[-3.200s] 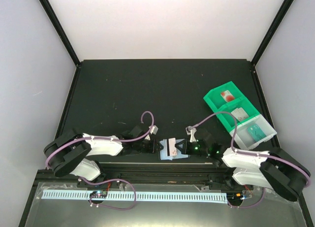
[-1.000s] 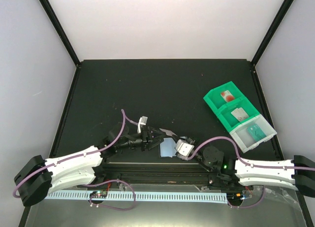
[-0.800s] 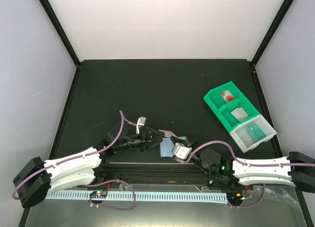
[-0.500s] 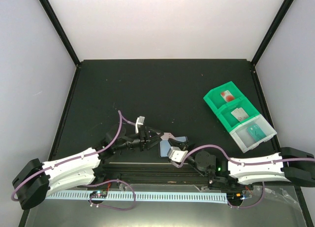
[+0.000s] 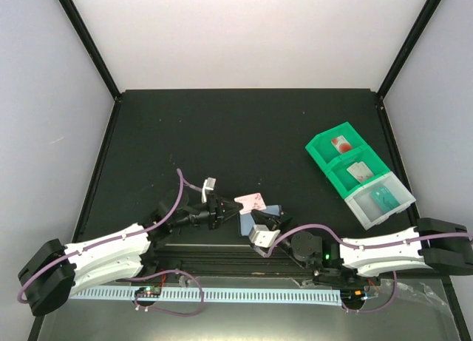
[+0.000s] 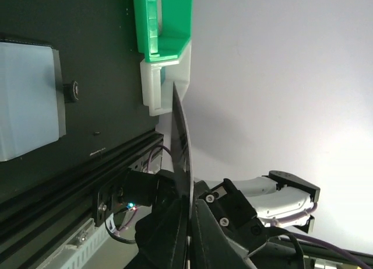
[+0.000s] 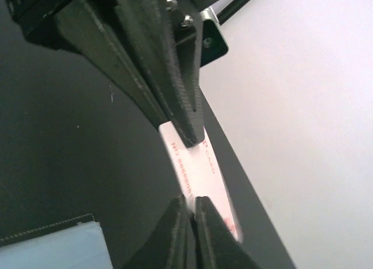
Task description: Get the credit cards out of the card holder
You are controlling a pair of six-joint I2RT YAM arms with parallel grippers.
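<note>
One card (image 5: pixel 251 201), pink, clamped by left jaws and right jaws alike. One holder (image 5: pixel 247 224), open, on bench (image 5: pixel 222 134).

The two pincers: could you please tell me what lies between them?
A pale pink credit card bridges them: the left pincer and the right pincer each pinch one end. The right wrist view shows it best.
</note>
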